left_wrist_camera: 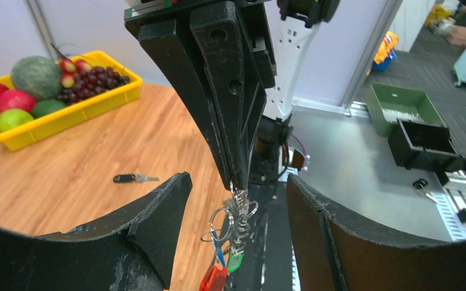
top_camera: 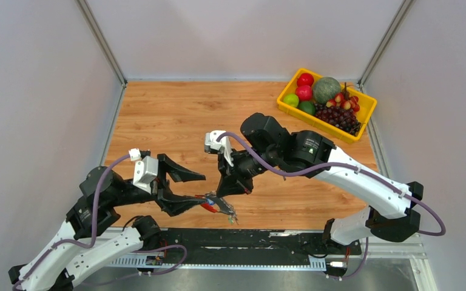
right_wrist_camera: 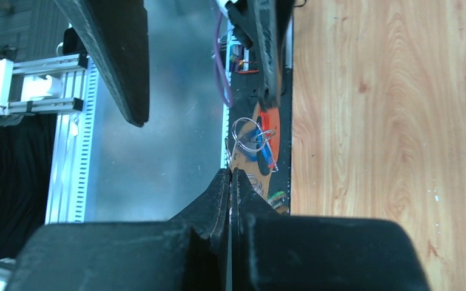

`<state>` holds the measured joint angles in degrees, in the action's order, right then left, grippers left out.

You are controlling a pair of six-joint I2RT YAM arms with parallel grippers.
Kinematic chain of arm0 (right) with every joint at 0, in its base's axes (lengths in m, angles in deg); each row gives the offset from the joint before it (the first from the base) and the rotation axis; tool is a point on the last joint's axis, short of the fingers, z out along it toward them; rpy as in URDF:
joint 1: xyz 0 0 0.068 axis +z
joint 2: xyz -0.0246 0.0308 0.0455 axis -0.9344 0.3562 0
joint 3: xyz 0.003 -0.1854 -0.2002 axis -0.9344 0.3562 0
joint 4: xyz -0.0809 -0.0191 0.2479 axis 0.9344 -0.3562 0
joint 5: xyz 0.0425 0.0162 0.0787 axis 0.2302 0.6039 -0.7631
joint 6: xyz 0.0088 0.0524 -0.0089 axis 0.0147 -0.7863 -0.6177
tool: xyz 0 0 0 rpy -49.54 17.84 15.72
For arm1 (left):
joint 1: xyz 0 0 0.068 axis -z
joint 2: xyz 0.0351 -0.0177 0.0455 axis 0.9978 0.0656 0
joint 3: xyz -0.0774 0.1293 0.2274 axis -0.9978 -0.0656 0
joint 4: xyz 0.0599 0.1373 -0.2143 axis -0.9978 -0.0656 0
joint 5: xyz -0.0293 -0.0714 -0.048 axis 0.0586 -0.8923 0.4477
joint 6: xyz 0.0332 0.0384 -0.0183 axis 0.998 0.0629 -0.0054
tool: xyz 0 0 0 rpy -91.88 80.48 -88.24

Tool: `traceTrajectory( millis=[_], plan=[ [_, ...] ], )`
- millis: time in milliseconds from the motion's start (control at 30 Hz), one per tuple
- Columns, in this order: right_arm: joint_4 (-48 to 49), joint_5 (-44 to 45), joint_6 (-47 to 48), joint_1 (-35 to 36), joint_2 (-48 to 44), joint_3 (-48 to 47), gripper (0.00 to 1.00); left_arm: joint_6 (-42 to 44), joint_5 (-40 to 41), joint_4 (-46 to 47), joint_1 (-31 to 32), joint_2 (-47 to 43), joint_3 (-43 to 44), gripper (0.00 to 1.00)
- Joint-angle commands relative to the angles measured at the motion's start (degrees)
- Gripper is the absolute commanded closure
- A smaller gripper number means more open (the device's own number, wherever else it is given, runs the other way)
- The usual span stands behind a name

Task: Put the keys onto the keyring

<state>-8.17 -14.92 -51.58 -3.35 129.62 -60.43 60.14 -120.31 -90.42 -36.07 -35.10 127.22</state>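
**Keyring bunch hangs in the open left jaws, pinched from above by the right**

Top view: the right end effector [top_camera: 224, 193] points down over the near edge of the surface [top_camera: 176, 115], jaws closed. The keyring [top_camera: 210, 205] hangs just under its tips, with keys [top_camera: 230, 216] dangling off it. The left end effector [top_camera: 204, 188] lies level, aimed right, jaws wide and holding nothing.

Left wrist view: the bunch hangs with its long axis vertical, centred between the open fingers. It appears to touch neither. The right tips pinch the wire loops at its top. One loose key [left_wrist_camera: 130, 177] with a black head lies flat on the wood, well apart to the left, its long axis across the view.

Right wrist view: the jaws are fully shut on something thin. The loops, a blue head and the red part lie just beyond the tips.

Judgement: the left arm is placed to take the bunch by closing straight on it. The loose key is not yet on the ring.
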Motion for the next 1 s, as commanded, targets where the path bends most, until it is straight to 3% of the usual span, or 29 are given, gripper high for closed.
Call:
traceTrajectory(
  millis=[0, 167, 500, 833, 967],
  plan=[
    [-2.44, -3.98, 0.47, 1.11, 1.05, -3.90, 1.00, 2.43, -5.39, -4.24, 0.03, 2.58, 3.04, 0.31],
    [-4.03, -1.70, -0.26, 3.08, 2.73, -6.93, 1.00, 2.56, -9.17, -7.16, 0.10, 5.03, 4.98, 0.33],
    [-6.04, 2.86, -1.07, 5.49, 4.89, -10.61, 1.00, 4.09, -10.05, -15.26, 0.03, 8.97, 8.85, 0.48],
    [-6.94, 6.05, -1.19, 5.81, 6.58, -13.19, 1.00, 4.66, -10.84, -17.07, 0.08, 10.03, 9.67, 0.77],
    [-7.08, 6.41, -1.21, 6.02, 6.52, -13.06, 1.00, 5.11, -9.45, -17.90, 0.10, 9.48, 10.01, 0.81]
  ],
)
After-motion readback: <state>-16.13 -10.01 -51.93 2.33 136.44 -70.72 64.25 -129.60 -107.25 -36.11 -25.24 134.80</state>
